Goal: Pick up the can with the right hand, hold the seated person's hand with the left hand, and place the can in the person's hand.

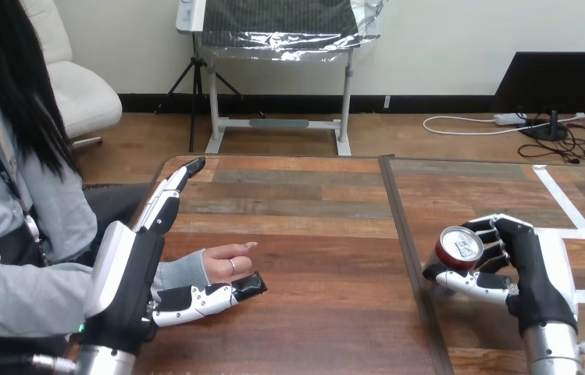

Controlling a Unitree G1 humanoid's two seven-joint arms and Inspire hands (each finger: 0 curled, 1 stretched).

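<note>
A dark seam [400,226] splits the wooden plank table [312,195] into two boards, and white tape lines [562,199] cross the board toward its right edge. On that board, just beside the seam and toward the near edge, the robot's right hand [535,273] curls its fingers and thumb round a red aluminium can [458,248], held about upright, its silver top facing up. Near the table's left edge, the person's hand [226,258] reaches in, loosely bent, between the left hand's [133,273] straight, upraised fingers [168,199] and its outstretched thumb [219,298], which lies just beside it on the near side. Whether they touch cannot be told. The left hand is spread wide, clasping nothing.
</note>
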